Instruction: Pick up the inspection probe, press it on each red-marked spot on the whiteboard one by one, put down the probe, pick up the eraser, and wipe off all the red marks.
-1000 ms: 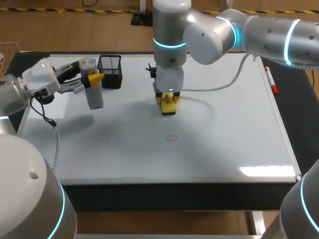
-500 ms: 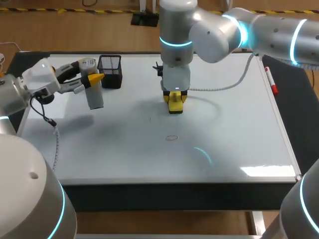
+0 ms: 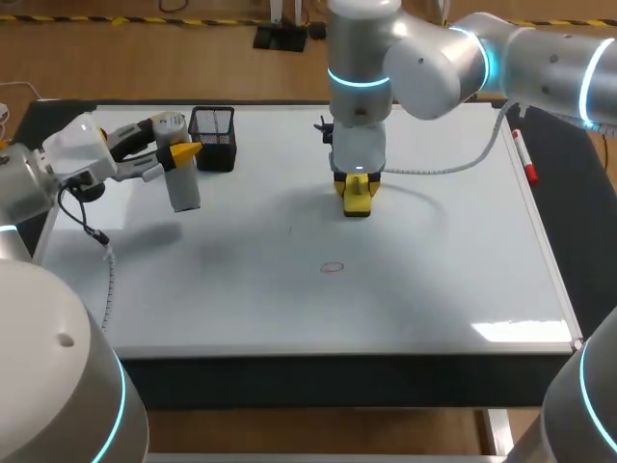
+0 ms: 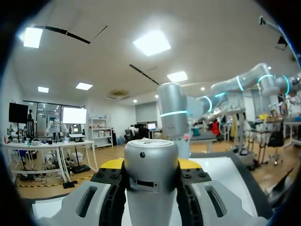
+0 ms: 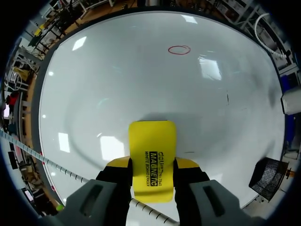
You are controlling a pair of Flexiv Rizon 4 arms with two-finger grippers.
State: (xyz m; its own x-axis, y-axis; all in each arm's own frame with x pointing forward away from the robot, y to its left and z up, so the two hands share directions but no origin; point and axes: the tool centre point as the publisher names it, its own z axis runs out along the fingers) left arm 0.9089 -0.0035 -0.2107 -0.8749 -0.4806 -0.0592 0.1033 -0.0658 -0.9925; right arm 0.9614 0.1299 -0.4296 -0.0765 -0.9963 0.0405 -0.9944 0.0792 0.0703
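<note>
Yellow eraser (image 5: 152, 141) | clamped in right end effector (image 5: 152, 165) | long axis along fingers (image 5: 188, 164)

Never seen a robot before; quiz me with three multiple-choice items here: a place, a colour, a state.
1. Where is the red ring? A. bare on the whiteboard B. on the floor C. on an arm
2. What colour is the eraser? A. blue B. yellow C. white
3. The left jaws are: A. open, empty B. shut on the silver probe C. shut on a pen
Key: 1 A, it lies uncovered there; 2 B, yellow between the right jaws; 3 B, they press it from both sides.
</note>
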